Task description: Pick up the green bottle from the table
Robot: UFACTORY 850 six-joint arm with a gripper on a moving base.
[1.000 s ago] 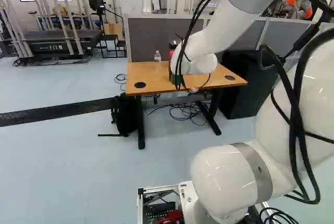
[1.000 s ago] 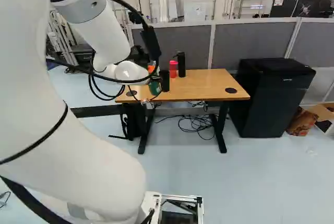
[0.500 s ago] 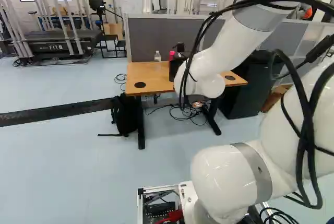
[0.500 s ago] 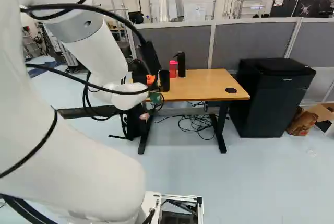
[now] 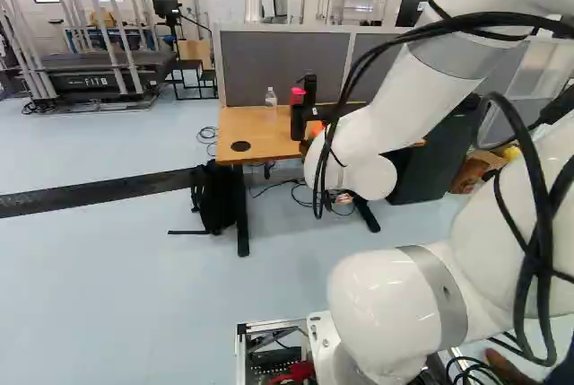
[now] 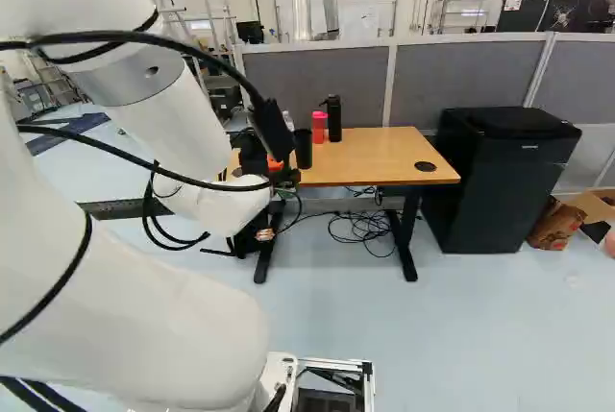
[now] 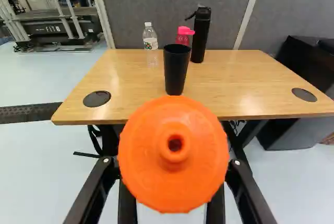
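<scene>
In the right base view my gripper (image 6: 252,155) is a dark shape beyond the white wrist, its fingertips hidden. An orange lid (image 6: 276,164) shows beside it. The wrist view has the gripper (image 7: 173,174) shut on the bottle, one finger at either side below the round orange lid (image 7: 198,156). That lid faces the camera and hides the green body. The bottle is held off the table (image 7: 235,85), by its near edge.
On the table stand a black cup (image 7: 176,70), a clear bottle (image 7: 150,44), a pink-capped bottle (image 7: 183,37) and a black flask (image 7: 201,33). Grey partitions (image 6: 471,76) rise behind. A black cabinet (image 6: 500,181) is right of the table, cables (image 6: 360,227) beneath.
The arm has drawn back from the table toward the base and lower, carrying the bottle along. Its green body, visible earlier in the base views, is now mostly hidden. The base has not moved.
</scene>
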